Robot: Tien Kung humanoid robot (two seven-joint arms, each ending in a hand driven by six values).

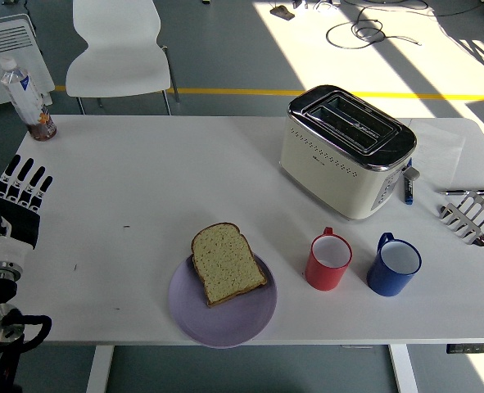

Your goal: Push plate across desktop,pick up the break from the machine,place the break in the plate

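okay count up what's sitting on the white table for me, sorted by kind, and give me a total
Mugs: 2, red mug and blue mug
Plates: 1, purple plate
Bread slices: 1
Toasters: 1
Toast racks: 1
Bottles: 1
Pens: 2, blue pen, silver pen
Total: 9
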